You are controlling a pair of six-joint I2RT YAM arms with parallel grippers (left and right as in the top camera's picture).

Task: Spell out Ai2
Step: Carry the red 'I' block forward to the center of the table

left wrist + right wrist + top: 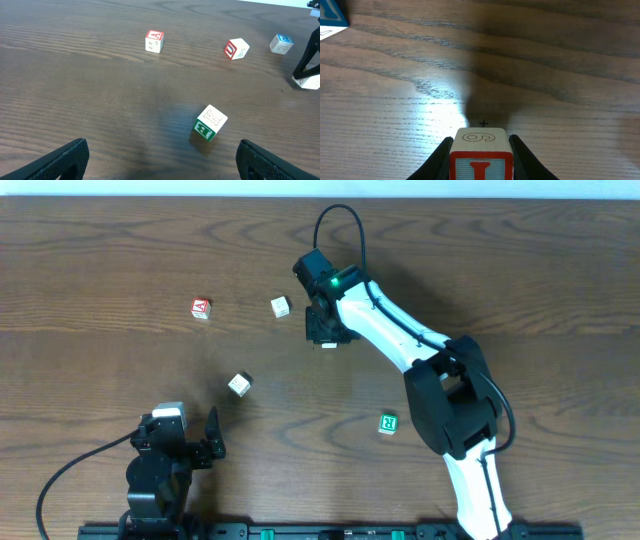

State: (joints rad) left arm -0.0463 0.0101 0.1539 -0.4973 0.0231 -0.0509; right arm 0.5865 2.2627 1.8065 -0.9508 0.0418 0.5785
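Note:
My right gripper (pixel 325 332) (pixel 481 156) is shut on a white block with a red letter I (pixel 481 167) and holds it low over the table, near the centre. A red A block (pixel 201 308) (pixel 154 41) sits at the back left. A white block with a red U (pixel 280 307) (pixel 236 49) lies tilted between the A block and my right gripper. A blue-faced block (pixel 281 43) (pixel 330 15) sits beside my right gripper. My left gripper (pixel 195 442) (pixel 162 162) is open and empty near the front left.
A white-and-green block (pixel 239 384) (pixel 210 123) lies just ahead of my left gripper. Another green block (pixel 388 423) lies front right, next to the right arm's elbow. The right arm (pixel 400 330) reaches diagonally across the table's right half.

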